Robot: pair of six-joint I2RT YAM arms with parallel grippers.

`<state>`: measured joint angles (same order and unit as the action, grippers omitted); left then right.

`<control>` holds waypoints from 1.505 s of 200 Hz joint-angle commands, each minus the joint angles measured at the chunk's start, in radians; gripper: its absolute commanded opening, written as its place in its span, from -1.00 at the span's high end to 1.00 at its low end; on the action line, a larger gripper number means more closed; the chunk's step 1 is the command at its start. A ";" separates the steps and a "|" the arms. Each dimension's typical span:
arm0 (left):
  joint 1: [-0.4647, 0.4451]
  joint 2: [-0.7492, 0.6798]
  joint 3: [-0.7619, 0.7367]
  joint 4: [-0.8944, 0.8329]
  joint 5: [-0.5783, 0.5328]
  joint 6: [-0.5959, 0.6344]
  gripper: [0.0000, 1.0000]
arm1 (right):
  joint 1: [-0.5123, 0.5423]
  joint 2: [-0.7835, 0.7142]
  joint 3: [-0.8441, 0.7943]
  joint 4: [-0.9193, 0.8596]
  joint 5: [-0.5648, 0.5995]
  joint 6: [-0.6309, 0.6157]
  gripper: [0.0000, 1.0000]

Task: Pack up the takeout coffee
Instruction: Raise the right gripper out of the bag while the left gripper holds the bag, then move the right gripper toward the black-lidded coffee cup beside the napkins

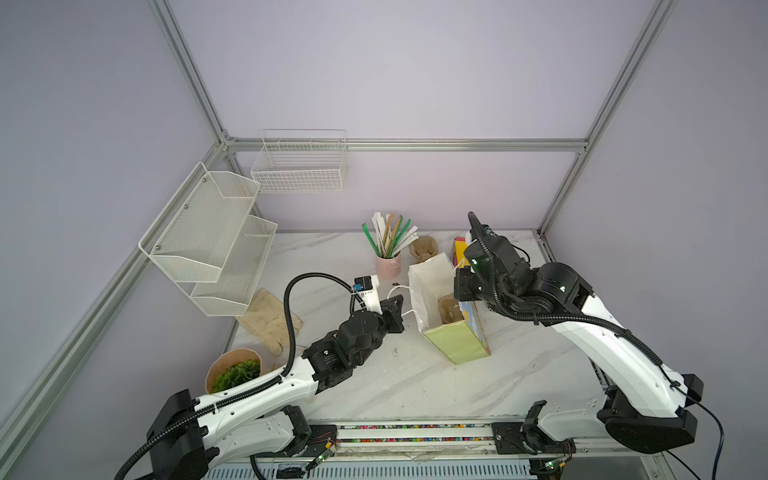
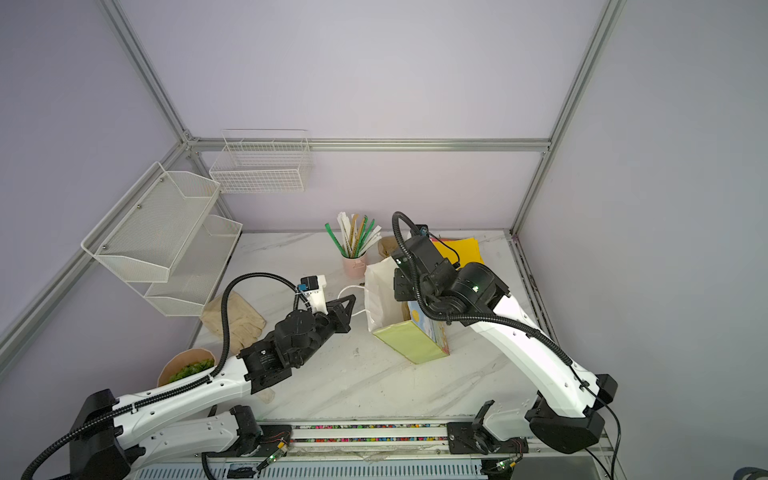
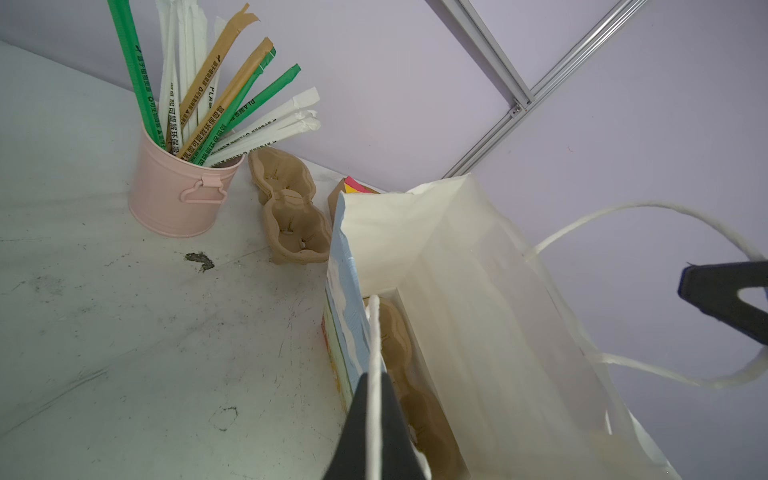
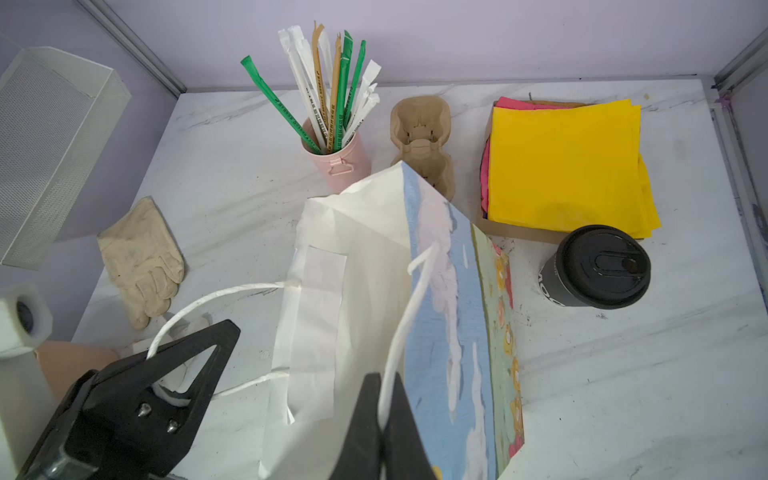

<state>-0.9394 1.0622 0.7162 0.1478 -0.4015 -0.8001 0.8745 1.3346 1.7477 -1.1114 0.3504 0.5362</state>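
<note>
The takeout coffee (image 4: 598, 266), a black cup with its black lid on, stands on the table beside the paper bag (image 4: 353, 257) in the right wrist view; in both top views the right arm hides it. The bag (image 1: 432, 291) stands upright and open at mid table, with a brown pulp cup carrier (image 3: 395, 332) inside. My left gripper (image 3: 376, 415) is shut on one white cord handle at the bag's left side (image 1: 399, 307). My right gripper (image 4: 384, 382) is shut on the other cord handle above the bag's right rim (image 1: 462, 291).
A pink cup of straws (image 1: 388, 266) and a second pulp carrier (image 1: 424, 249) stand behind the bag. Yellow napkins (image 4: 565, 166) lie in a box at the back right. A glove (image 1: 270, 320), a bowl of greens (image 1: 232, 370) and wire shelves (image 1: 208, 237) are on the left.
</note>
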 commanded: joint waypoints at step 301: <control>0.080 0.215 0.245 0.303 0.138 0.131 0.99 | -0.574 -0.064 -0.306 0.461 -0.541 -0.094 1.00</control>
<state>-0.8825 1.2541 0.8532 0.3386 -0.3233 -0.7040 0.3073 1.2629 1.3842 -0.6785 -0.1768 0.4698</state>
